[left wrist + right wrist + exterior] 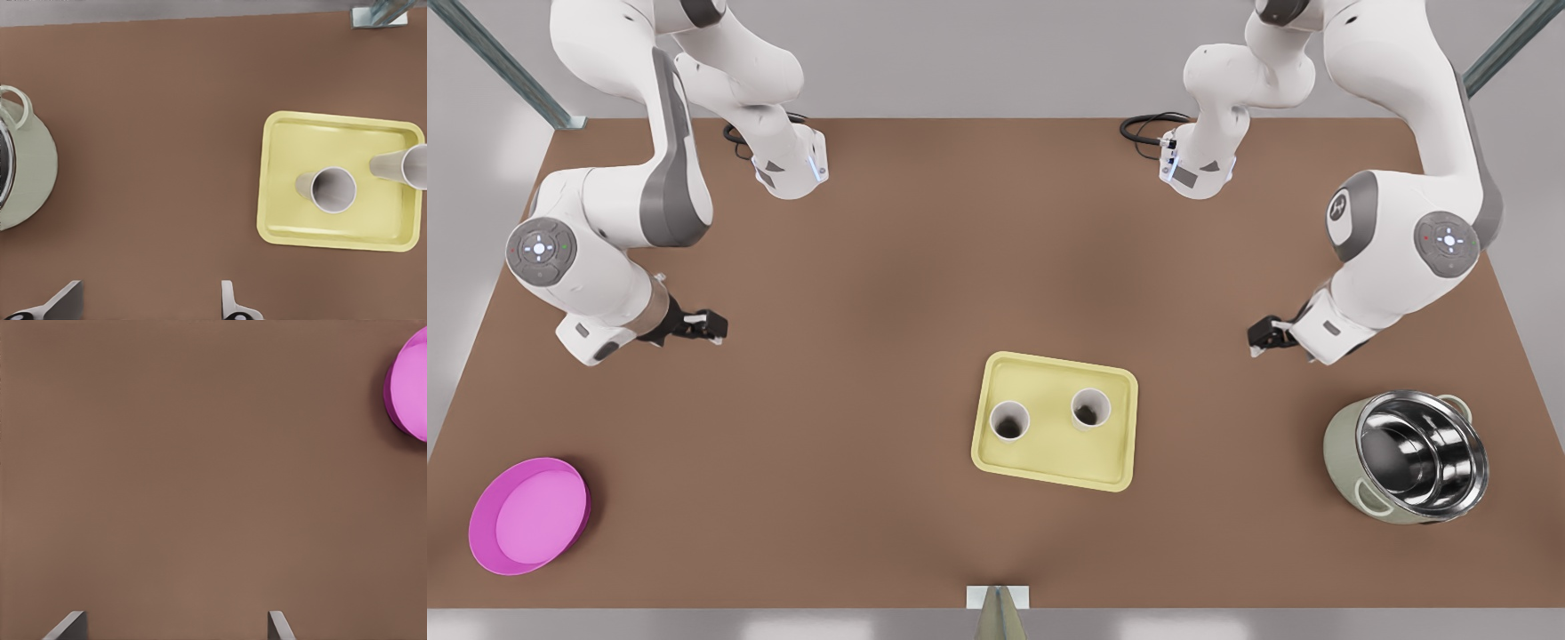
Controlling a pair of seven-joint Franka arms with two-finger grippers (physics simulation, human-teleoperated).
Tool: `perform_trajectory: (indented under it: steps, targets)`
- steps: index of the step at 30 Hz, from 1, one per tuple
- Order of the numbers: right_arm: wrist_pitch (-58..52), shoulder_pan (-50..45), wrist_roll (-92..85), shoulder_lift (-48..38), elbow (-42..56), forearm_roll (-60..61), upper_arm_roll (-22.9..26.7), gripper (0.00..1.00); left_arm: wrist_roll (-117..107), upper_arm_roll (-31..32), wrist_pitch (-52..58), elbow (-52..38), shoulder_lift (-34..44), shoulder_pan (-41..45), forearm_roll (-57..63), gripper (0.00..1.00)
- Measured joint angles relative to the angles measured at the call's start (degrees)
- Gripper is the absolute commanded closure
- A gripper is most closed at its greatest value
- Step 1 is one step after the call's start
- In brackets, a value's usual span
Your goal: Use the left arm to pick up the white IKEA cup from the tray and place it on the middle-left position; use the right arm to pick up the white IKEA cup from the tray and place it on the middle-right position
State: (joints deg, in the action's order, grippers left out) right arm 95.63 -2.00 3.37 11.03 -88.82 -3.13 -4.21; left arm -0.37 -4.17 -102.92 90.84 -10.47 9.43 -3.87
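Note:
Two white cups stand upright on the pale-yellow tray (1053, 476) near the table's front middle: one (1009, 420) toward the front view's left, the other (1089, 409) toward its right. The left wrist view shows the tray (293, 143) with both cups (332, 190) (408, 167). My left gripper (1256, 340) (147, 308) hangs open on the front view's right, apart from the tray, between it and the pot. Over bare brown table on the front view's left, my right gripper (716, 327) (177, 628) is open too. Neither holds anything.
A steel pot (1409, 458) (20, 167) with pale-green outside stands upright at the front view's right. A magenta bowl (529, 516) (410, 387) sits at the front left corner. Bare brown tabletop (925, 258) spreads between the two arms behind the tray.

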Motion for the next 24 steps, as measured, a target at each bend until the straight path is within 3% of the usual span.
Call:
perform_trajectory:
  steps: [3, 5, 9, 15, 24]
  targets:
    - [1.18, -2.2, 0.63, 1.27, 1.01, -0.14, -0.08, 0.0, -0.86, 0.33, -0.85, -0.48, -2.52, 0.51, 0.43, 0.0]
    - [1.57, -10.1, 2.85, 5.39, 5.17, -0.18, -0.15, 0.0, -1.64, 1.17, -1.97, -1.13, -5.09, 4.86, 0.6, 0.0]
    - [1.88, -21.27, 9.76, 15.21, 15.22, 0.29, -0.47, 0.0, -5.39, 1.66, -3.01, -10.95, -16.14, 14.61, 0.57, 0.0]
    - [10.61, -22.85, 17.77, 23.36, 21.38, 2.54, -4.11, 0.0, -10.53, 1.05, -4.75, -18.44, -25.1, 14.83, 0.24, 0.0]
    - [28.53, -24.11, 14.49, 37.64, 28.01, 4.73, -6.88, 0.0, -15.46, 1.47, -5.92, -20.15, -29.35, 14.17, -2.49, 0.0]
